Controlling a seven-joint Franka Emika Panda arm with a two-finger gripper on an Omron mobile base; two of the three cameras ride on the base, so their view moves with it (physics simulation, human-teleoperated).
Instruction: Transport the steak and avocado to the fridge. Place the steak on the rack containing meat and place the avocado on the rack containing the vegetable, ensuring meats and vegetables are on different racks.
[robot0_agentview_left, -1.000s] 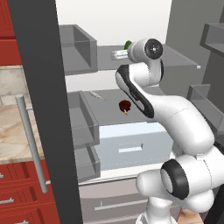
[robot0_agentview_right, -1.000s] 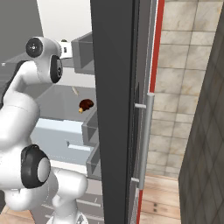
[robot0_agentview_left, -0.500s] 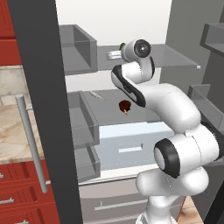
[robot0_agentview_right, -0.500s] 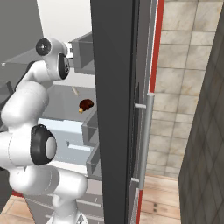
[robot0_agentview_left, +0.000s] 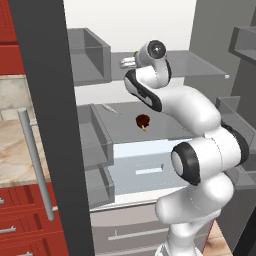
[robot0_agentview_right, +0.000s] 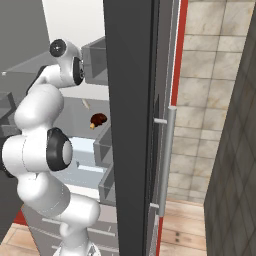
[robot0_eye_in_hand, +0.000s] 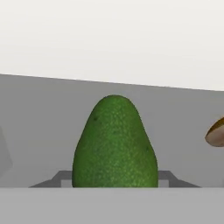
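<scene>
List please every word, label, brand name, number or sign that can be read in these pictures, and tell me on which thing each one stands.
There are none to quote.
The fridge has a plain dark door and plain white walls inside.
The white drawer carries no label.
The avocado has a speckled green skin, no sticker.
The steak has no package or tag.
The gripper and the white arm carry no brand name.

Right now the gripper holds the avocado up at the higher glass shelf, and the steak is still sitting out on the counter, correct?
Not quite. The steak already lies on the lower glass shelf inside the fridge, as the left base view shows. The gripper does hold the avocado at the higher shelf.
</scene>
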